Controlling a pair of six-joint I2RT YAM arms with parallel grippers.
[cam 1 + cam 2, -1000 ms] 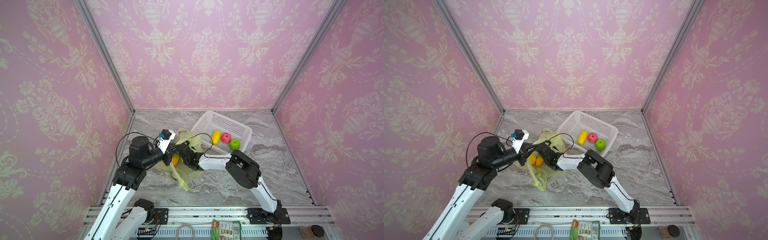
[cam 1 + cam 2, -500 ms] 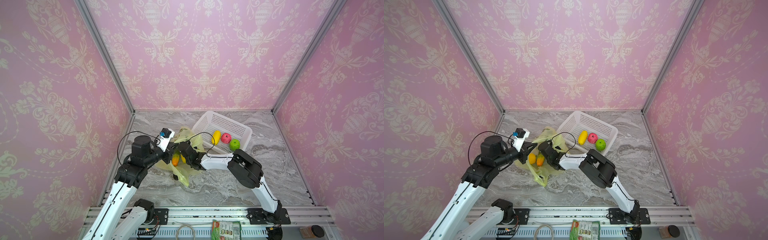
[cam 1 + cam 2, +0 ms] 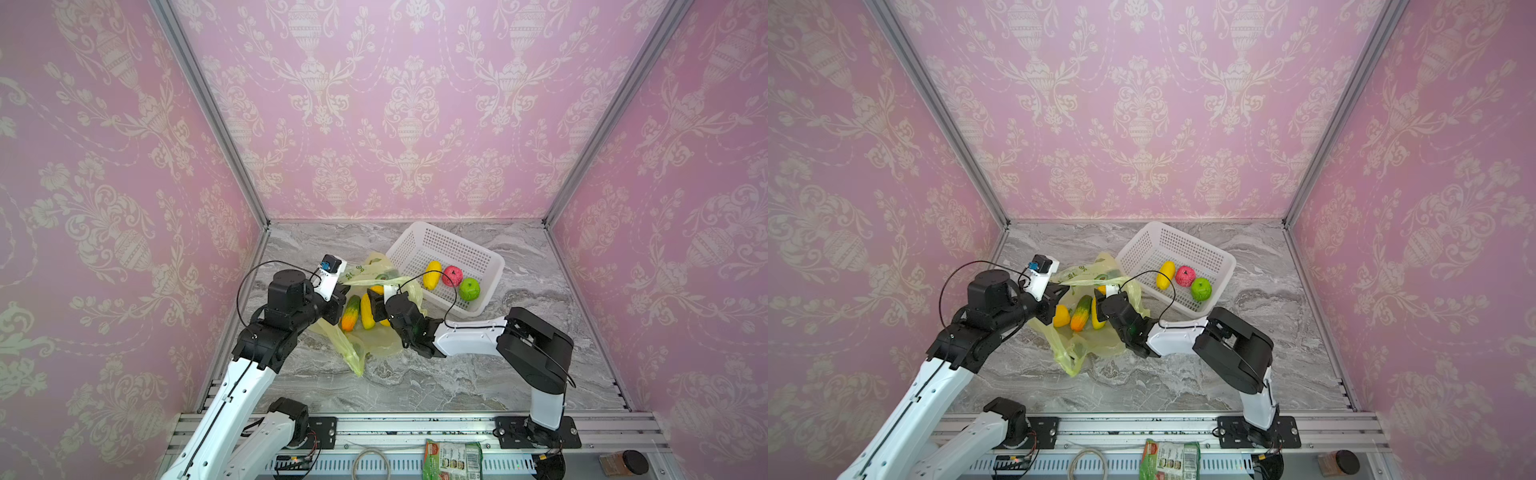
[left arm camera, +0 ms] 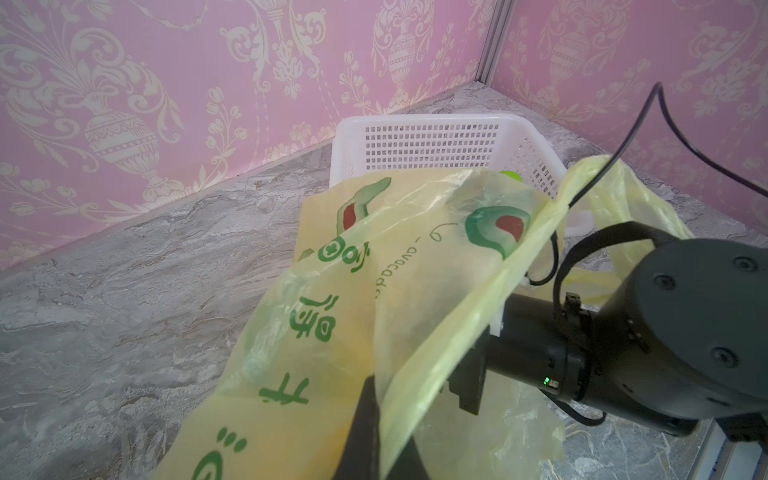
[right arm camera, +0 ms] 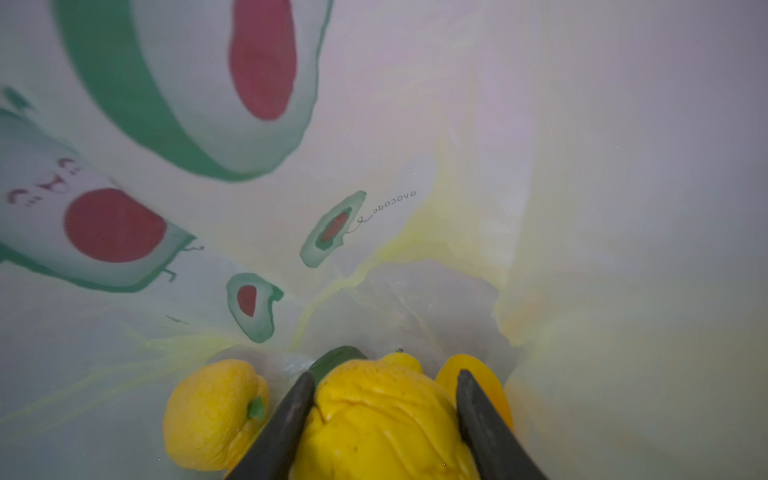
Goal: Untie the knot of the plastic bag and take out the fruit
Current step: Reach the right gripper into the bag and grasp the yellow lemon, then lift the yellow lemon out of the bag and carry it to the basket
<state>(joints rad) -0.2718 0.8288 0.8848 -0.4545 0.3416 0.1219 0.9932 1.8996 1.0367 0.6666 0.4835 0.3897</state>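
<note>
The plastic bag lies left of centre with its mouth held open; the knot is out of view. My left gripper is shut on the bag's upper edge. My right gripper reaches inside the bag and is shut on a yellow fruit. Beside it in the bag lie a green-orange fruit, a yellow one and an orange one.
A white perforated basket stands behind and right of the bag, holding a yellow fruit, a pink-red one and a green apple. A green snack packet and a dark-lidded jar lie on the front rail.
My right gripper's jaws have closed from wide open onto the yellow fruit inside the bag. The left gripper has kept its hold on the bag's edge, shifting slightly.
</note>
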